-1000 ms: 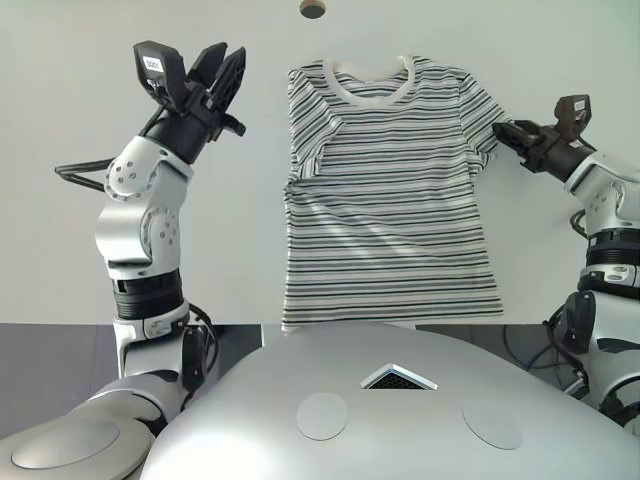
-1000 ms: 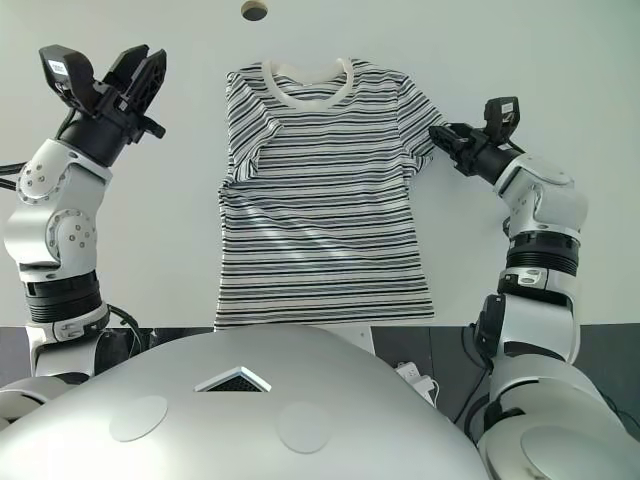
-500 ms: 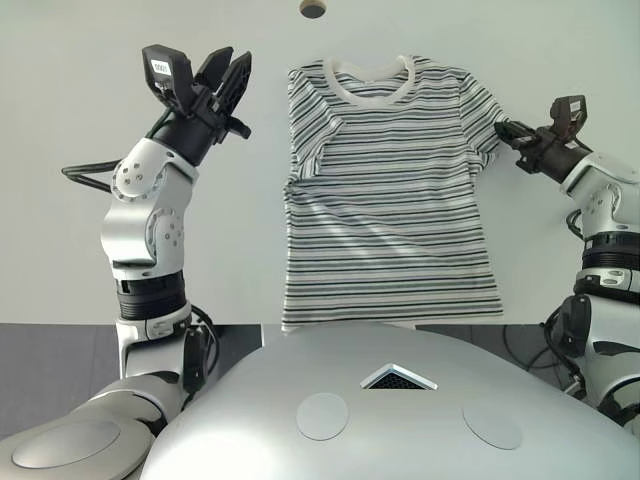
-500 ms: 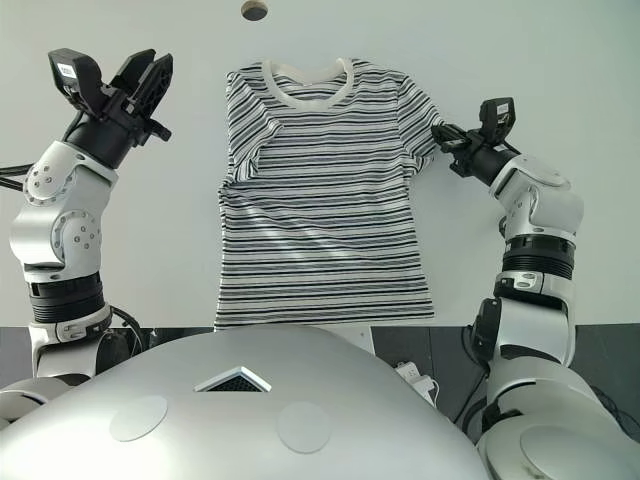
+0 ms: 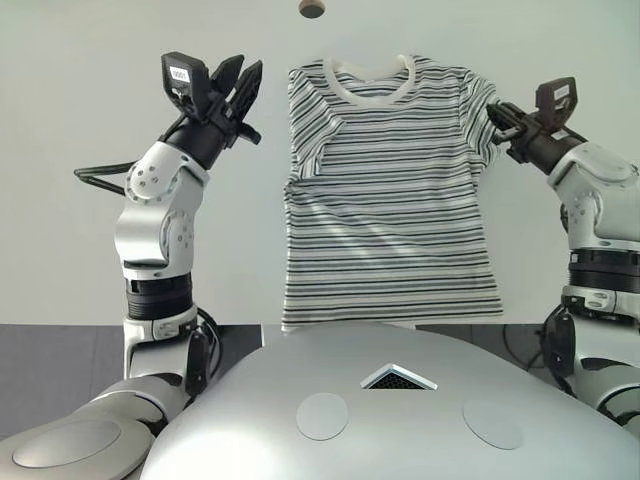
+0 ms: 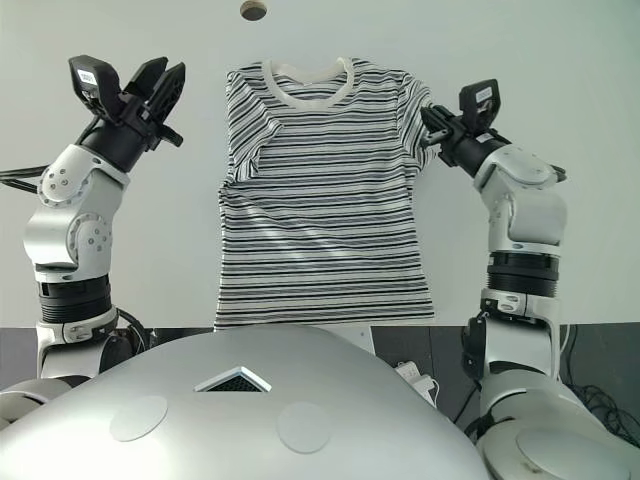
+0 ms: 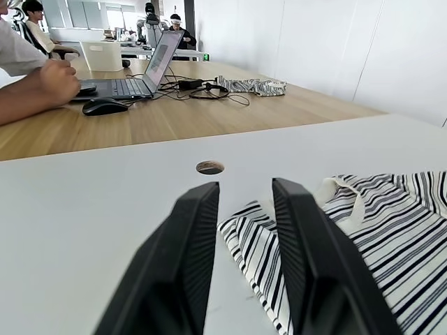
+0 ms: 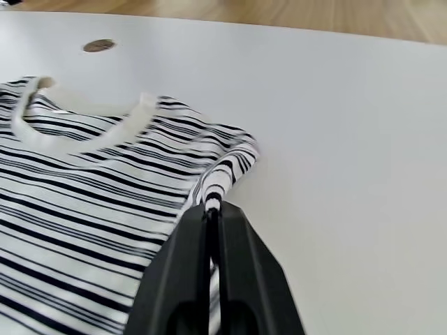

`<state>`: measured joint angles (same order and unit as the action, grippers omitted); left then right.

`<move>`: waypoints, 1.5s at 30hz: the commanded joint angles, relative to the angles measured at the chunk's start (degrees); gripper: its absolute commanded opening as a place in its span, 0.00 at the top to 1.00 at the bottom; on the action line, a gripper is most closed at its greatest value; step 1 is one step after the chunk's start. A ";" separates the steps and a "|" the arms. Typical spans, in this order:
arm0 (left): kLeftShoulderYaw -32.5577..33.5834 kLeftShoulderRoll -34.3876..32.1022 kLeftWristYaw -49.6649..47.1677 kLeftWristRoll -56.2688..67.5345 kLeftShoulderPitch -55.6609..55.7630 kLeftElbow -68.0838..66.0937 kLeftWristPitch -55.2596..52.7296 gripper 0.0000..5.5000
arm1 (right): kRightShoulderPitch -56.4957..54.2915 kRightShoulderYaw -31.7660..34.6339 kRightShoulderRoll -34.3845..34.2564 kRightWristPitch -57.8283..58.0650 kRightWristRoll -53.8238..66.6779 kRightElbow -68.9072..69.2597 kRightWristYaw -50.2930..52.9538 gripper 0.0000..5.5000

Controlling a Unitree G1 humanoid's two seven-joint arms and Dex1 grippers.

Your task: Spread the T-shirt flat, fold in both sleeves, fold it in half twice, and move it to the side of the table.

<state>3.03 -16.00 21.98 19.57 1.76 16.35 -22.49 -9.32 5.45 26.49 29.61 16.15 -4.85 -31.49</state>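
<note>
While right claw [image 8: 211, 204] pinches T-shirt sleeve [image 8: 232, 162] (striped), left claw [image 7: 244, 183] nearby, spread.

Office-type shared workspace, lab-like. At 12 o'clock, past the white table [image 7: 84, 209] and its cable hole [image 7: 209, 167], stood a long wooden desk [image 7: 230, 115] with a laptop [image 7: 157, 66], mouse [image 7: 105, 106], loose cables [image 7: 199, 87] and a white box [image 7: 101, 56]. A plain white wall [image 7: 335, 49] ran behind.

The left arm [image 5: 160, 215] and right arm [image 5: 600, 215] wear rounded silver shells with black bands at the joints and small screws on the elbow discs. The jaws are black, each beside a black block bearing a white tag [image 5: 179, 73]. A thin black cable [image 5: 100, 178] loops out at middle left.
</note>
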 commanded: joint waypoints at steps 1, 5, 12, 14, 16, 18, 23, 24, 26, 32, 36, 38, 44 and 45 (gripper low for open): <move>-1.51 -0.08 -0.33 -1.68 -0.45 0.73 0.76 0.74 | -1.18 -4.15 -2.47 2.40 -1.23 4.66 1.70 0.99; -2.52 0.19 -0.27 -2.62 -0.36 0.29 1.18 0.74 | -0.76 -9.69 -4.93 3.52 -4.64 9.31 4.86 0.99; -3.61 1.11 -0.95 -3.40 -1.29 0.77 1.28 0.74 | -0.15 -21.01 -3.73 0.21 -19.18 8.19 10.81 0.99; -3.77 1.32 -1.13 -3.46 -1.50 0.93 1.28 0.74 | 0.07 -21.91 -3.22 -1.22 -22.35 6.99 12.21 0.94; -3.86 1.52 -1.33 -3.45 -1.82 1.04 1.32 0.74 | 0.12 -20.88 -3.38 -1.47 -23.01 5.75 12.80 0.89; -3.82 1.79 -1.56 -3.41 -2.17 0.97 1.38 0.74 | 0.67 -20.24 -3.41 -1.04 -22.22 6.00 11.34 0.85; -3.92 1.42 -1.60 -4.01 -2.72 0.76 1.89 0.74 | 5.02 -18.33 -2.70 1.26 -15.95 15.52 4.09 0.85; -3.85 1.10 -1.45 -4.21 -2.86 0.77 2.07 0.74 | 6.18 -17.46 -2.57 3.04 -12.84 19.25 1.86 0.85; -3.82 0.55 -0.99 -4.74 -2.83 0.65 2.42 0.74 | 7.96 -14.74 -2.86 9.05 -4.54 27.22 -2.11 0.85; -4.90 -0.35 0.28 -6.28 -2.82 0.62 3.51 0.74 | 8.80 -6.34 -1.33 22.53 11.76 41.08 -3.90 0.85; -5.04 -10.83 2.72 -18.95 -10.72 0.83 20.82 0.74 | 20.48 5.74 10.26 5.63 4.96 40.66 -11.02 0.85; -5.03 -17.47 1.73 -29.50 -16.13 1.98 33.06 0.74 | 27.31 12.07 15.63 -4.84 0.36 35.05 -15.90 0.85; -1.30 -30.73 4.82 -39.29 -32.58 7.84 57.01 0.70 | 47.51 21.60 23.54 -31.13 -7.93 25.83 -30.02 0.84; -0.48 -32.87 5.43 -39.18 -34.79 6.92 60.73 0.67 | 50.75 23.35 24.12 -33.24 -7.97 27.39 -32.60 0.81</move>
<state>0.80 -45.09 25.99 -18.73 -29.88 23.62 33.13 36.96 25.83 48.84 0.25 8.73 20.82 -60.22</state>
